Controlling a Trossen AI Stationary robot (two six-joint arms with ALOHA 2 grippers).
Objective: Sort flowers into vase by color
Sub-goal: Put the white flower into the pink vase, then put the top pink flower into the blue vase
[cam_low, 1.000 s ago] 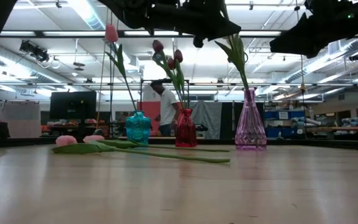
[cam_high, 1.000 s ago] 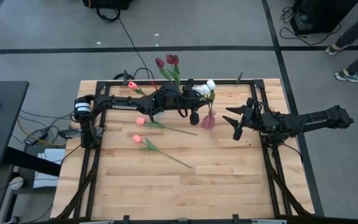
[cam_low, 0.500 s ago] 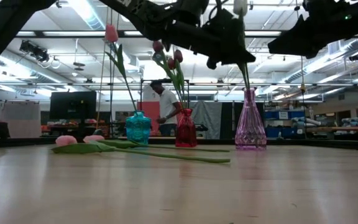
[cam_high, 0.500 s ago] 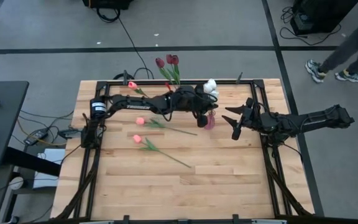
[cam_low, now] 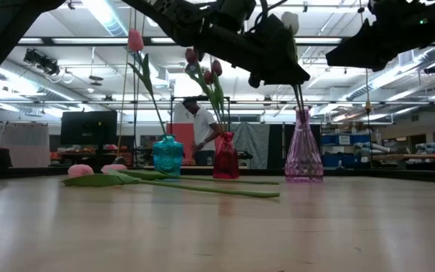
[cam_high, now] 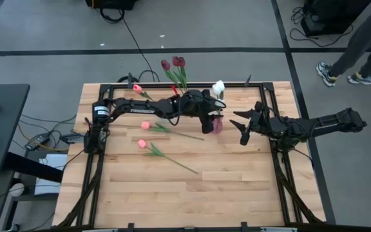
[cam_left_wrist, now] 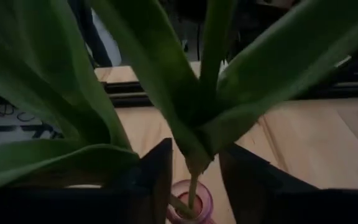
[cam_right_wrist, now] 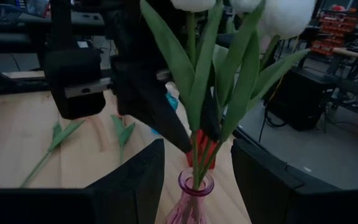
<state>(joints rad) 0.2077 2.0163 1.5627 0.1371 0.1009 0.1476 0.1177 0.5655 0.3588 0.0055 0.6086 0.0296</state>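
A purple vase (cam_low: pixel 303 147) at the far right of the table holds white tulips (cam_right_wrist: pixel 284 15). My left gripper (cam_left_wrist: pixel 194 177) hovers over its neck, open, with one green stem (cam_left_wrist: pixel 193 163) standing between its fingers and running down into the vase (cam_left_wrist: pixel 190 205). My right gripper (cam_high: pixel 239 127) waits open just right of the vase (cam_high: pixel 216 125), pointing at it. A red vase (cam_low: pixel 226 155) holds dark red tulips (cam_high: pixel 174 63), and a teal vase (cam_low: pixel 168 155) holds one pink tulip (cam_high: pixel 136 87). Two pink tulips (cam_high: pixel 145 125) (cam_high: pixel 142 144) lie flat on the table.
Black frame rails (cam_high: pixel 95 167) run along the table's left and right sides. The wooden table's (cam_high: pixel 185 193) near half is bare wood. A person (cam_low: pixel 201 132) stands in the room behind the table, and another person's legs (cam_high: pixel 356 45) show on the floor at far right.
My left gripper has come down over the purple vase. The white tulip with it has swung from slanting to upright, its head now high above the vase neck.
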